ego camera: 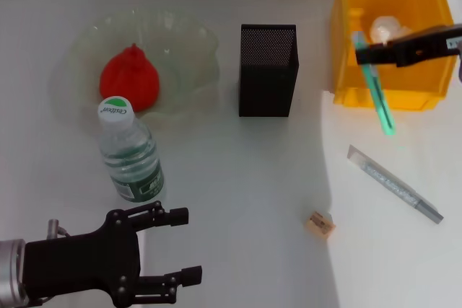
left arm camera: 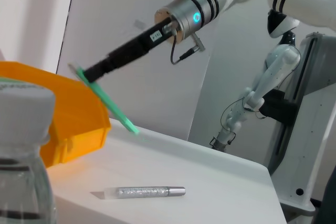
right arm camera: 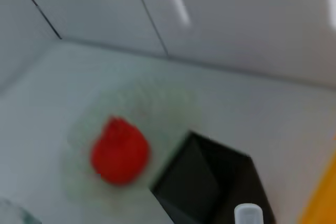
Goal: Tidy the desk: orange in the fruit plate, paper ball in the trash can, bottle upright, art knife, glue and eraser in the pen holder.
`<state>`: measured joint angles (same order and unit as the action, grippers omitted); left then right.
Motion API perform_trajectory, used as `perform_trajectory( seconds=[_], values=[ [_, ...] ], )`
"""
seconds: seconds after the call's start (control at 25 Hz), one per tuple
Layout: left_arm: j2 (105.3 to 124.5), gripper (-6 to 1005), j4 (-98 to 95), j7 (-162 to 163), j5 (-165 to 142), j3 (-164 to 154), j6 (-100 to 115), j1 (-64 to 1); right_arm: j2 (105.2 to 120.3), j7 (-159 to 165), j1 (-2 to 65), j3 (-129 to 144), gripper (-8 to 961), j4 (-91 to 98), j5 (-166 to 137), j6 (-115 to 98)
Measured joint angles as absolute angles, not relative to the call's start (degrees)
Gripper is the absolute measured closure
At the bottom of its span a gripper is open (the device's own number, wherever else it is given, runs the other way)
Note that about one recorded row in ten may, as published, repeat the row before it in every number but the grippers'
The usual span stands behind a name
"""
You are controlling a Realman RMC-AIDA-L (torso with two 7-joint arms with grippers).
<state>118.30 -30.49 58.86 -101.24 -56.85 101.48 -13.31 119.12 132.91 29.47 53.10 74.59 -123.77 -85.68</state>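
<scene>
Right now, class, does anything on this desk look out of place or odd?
Yes. The art knife and eraser lie loose on the table, outside the pen holder. The right gripper holds the green glue stick dangling over the yellow trash can, not the holder.

bottle [ego camera: 131, 156] cap, green brand print, not legible

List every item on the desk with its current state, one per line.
Orange: resting in the fruit plate.
Bottle: upright, capped.
Pen holder: upright; contents not visible.
Trash can: paper ball inside.
Glue: held in the air, tilted.
Art knife: lying flat on the desk.
Eraser: on the desk.
Right gripper: shut on the glue.
Left gripper: open, near the bottle.
</scene>
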Motion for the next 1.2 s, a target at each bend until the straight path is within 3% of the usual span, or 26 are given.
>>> perform_trajectory(
  seconds=[0.24,0.6,1.0,1.2],
  values=[
    [118.37,157,-29.4,58.7,-101.2,-56.8,101.3,-13.9,119.21,113.0,30.2,52.9,785,62.2,-102.9,-78.9],
    [118.39,157,-28.2,58.4,-101.2,-56.8,100.7,-14.5,119.49,64.7,38.2,53.0,785,30.5,-74.7,-76.8],
    [118.39,157,-28.2,58.8,-101.1,-56.8,99.9,-15.0,119.66,54.8,39.0,52.6,785,23.2,-68.9,-76.5],
    [118.39,157,-28.2,58.8,-101.2,-56.8,99.6,-15.2,119.59,55.3,38.7,52.9,673,23.0,-67.9,-76.5]
  ],
)
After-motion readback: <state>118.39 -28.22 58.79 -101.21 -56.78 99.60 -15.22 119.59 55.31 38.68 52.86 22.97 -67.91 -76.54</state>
